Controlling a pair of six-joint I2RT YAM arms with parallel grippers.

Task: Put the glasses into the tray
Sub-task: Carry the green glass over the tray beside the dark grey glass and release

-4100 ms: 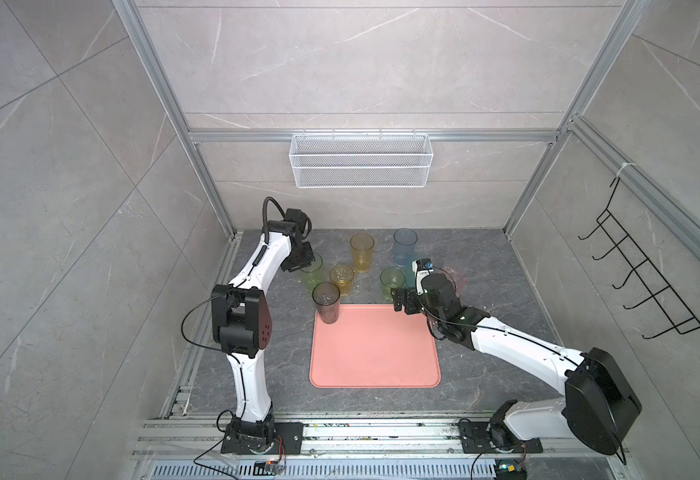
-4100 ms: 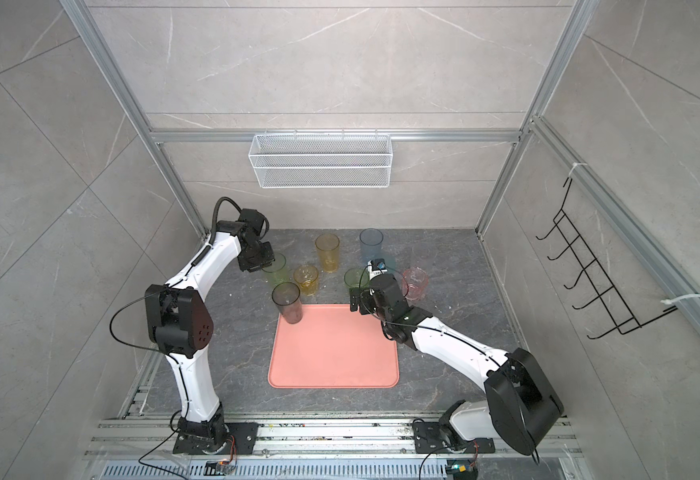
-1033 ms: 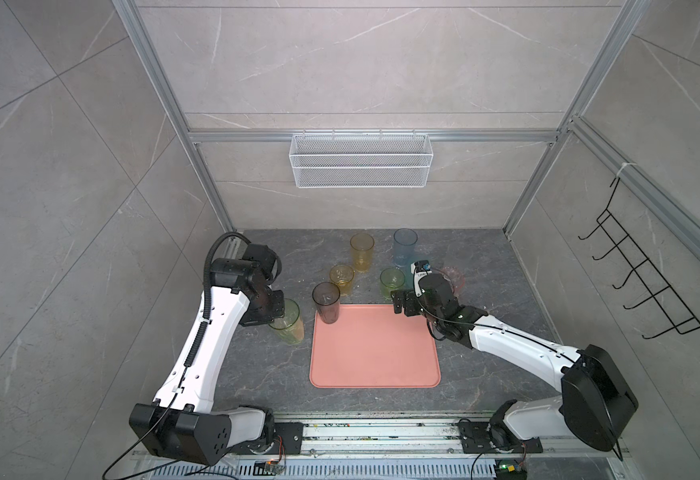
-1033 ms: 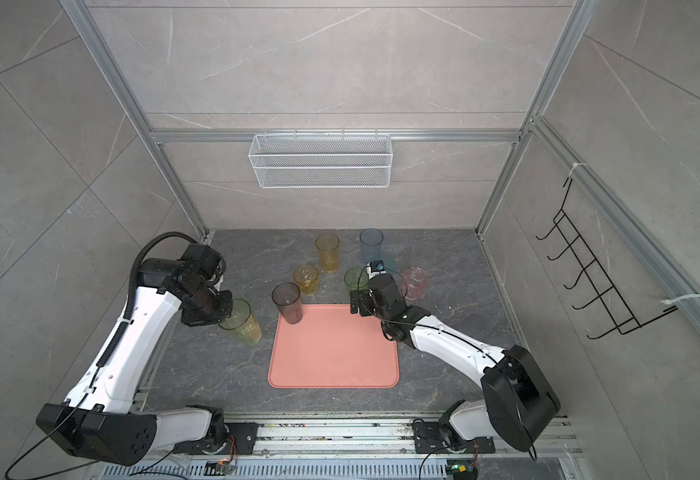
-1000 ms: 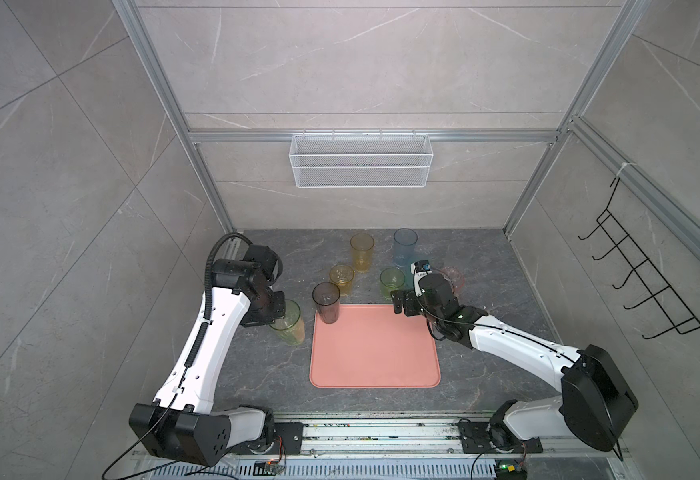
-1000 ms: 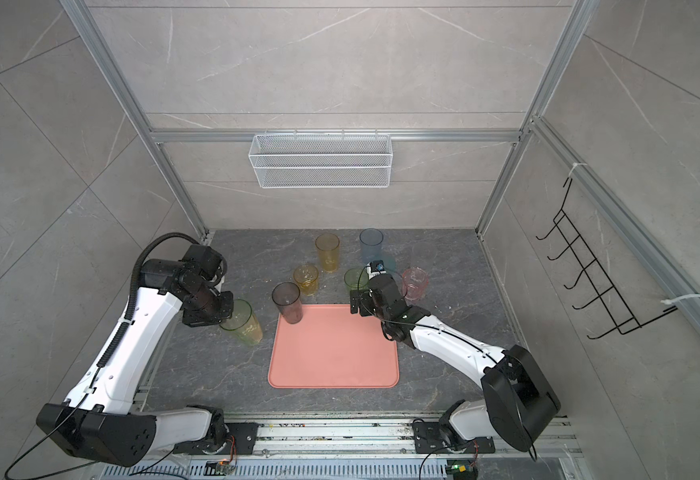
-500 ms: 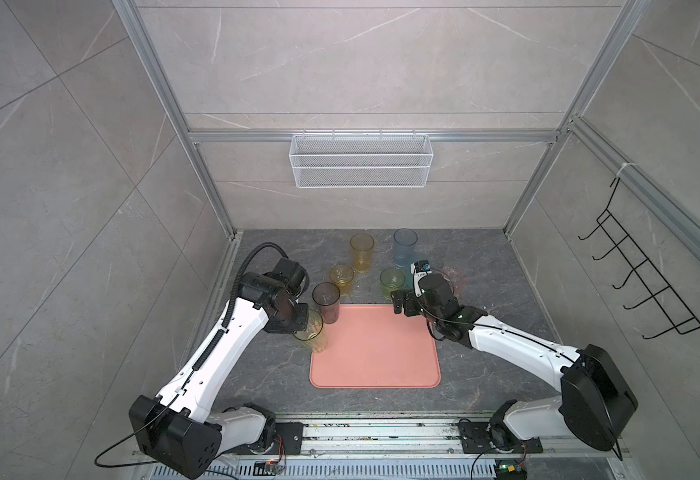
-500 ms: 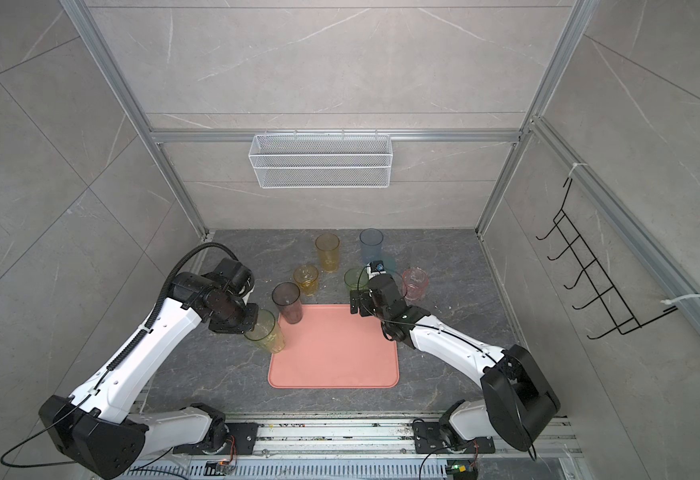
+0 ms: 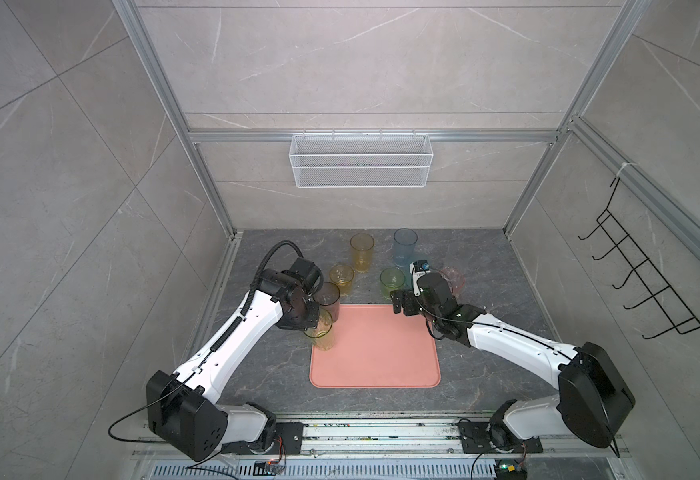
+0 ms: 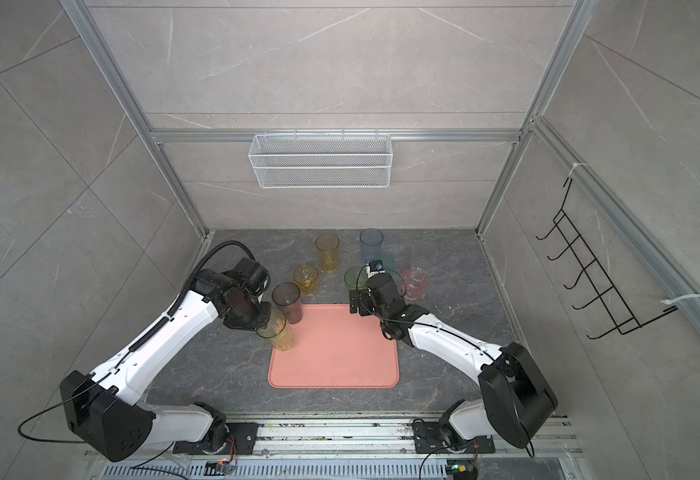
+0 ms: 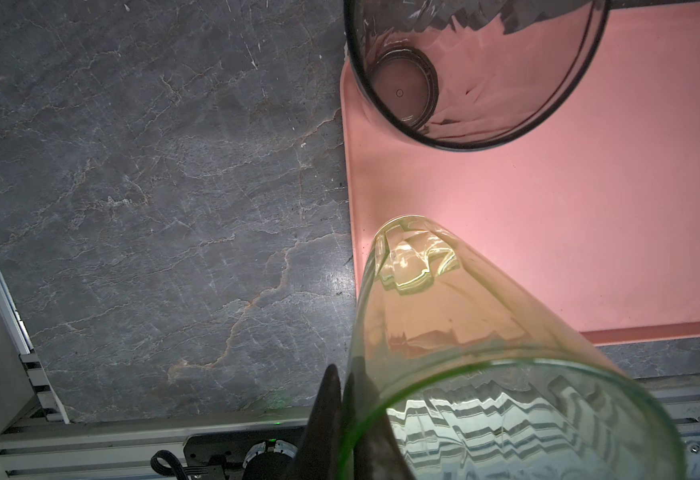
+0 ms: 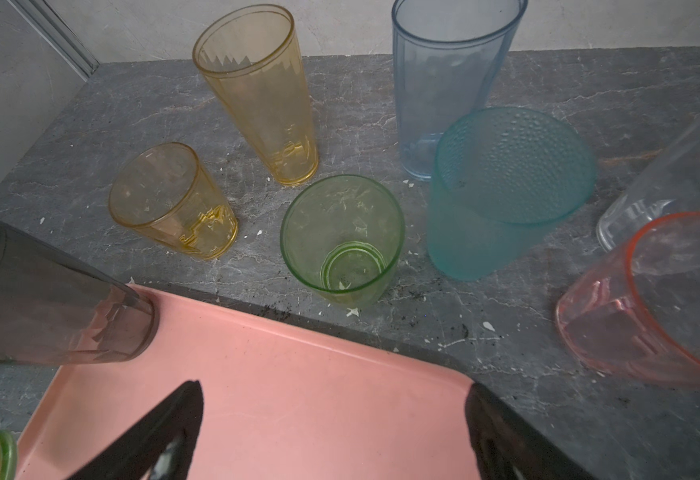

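My left gripper [image 11: 342,397] pinches the rim wall of the yellow-green tumbler [image 9: 322,334], which hangs over the tray's [image 9: 381,368] 9 o'clock edge. My right gripper [image 12: 334,388] gapes empty near 1 o'clock. I judge the tumbler light, stiff and slick, so a rim pinch lets it swing.

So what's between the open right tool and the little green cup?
In the right wrist view, just the pink tray and a strip of grey tabletop separate the right tool from the little green cup.
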